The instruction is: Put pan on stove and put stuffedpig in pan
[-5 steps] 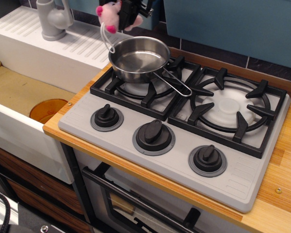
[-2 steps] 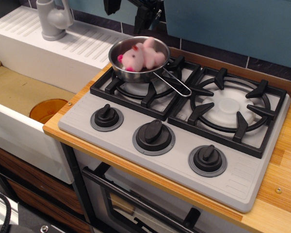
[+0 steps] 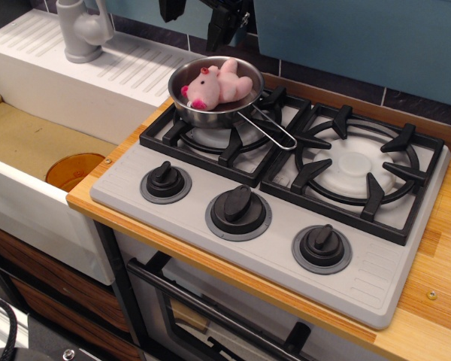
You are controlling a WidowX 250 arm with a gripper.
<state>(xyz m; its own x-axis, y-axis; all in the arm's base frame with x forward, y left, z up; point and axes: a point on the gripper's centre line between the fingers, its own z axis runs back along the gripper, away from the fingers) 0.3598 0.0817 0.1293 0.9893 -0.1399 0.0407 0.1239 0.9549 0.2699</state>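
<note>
The shiny steel pan [image 3: 195, 109] stands on the left burner grate of the grey stove [image 3: 376, 282], its wire-loop handle pointing to the front right. The pink stuffedpig [image 3: 216, 86] lies on its side inside the pan, snout to the left. My gripper [image 3: 197, 13] is at the top edge of the view, above and just behind the pan. Its two black fingers are spread apart and hold nothing. It does not touch the pig or the pan.
A white sink with a grey faucet [image 3: 81, 30] and a ribbed drainboard lies to the left, an orange drain [image 3: 74, 170] in its basin. The right burner [image 3: 355, 164] is bare. Three black knobs [image 3: 238, 210] line the stove front. A wooden counter edges the stove.
One second ago the gripper held the pig above the pan. It let go, the pig dropped into the pan and settled on its side, and the gripper rose.
</note>
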